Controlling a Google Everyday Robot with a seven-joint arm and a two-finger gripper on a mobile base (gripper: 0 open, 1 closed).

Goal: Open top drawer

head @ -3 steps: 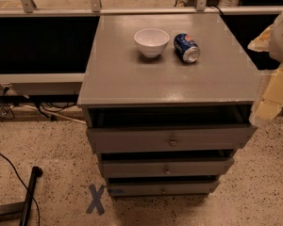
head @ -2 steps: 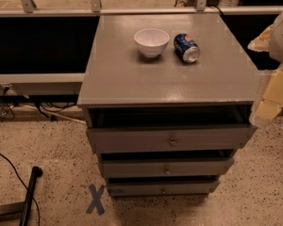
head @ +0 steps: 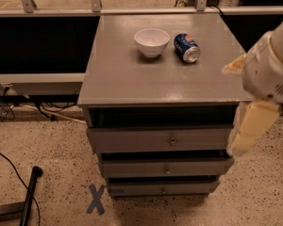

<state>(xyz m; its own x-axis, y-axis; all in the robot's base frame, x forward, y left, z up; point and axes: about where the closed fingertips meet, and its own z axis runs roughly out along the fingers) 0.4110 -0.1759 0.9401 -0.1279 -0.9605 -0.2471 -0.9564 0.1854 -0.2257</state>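
The gray cabinet (head: 132, 79) has three drawers at its front. The top drawer (head: 132, 140) is the widest front, with a small round metal knob (head: 172, 140) at its centre and a dark gap above it. My gripper (head: 245, 131) is the cream-coloured end of the white arm (head: 271, 69) at the right. It hangs beside the right end of the top drawer front, well to the right of the knob. It holds nothing that I can see.
A white bowl (head: 152, 41) and a blue soda can (head: 187, 47) on its side lie on the cabinet top. Two narrower drawers (head: 132, 167) sit below. A blue X (head: 96, 199) marks the floor. A black pole (head: 29, 197) and cables lie at the left.
The arm and gripper have moved down and to the left, closer to the right end of the top drawer. The drawers, bowl and can have not moved.
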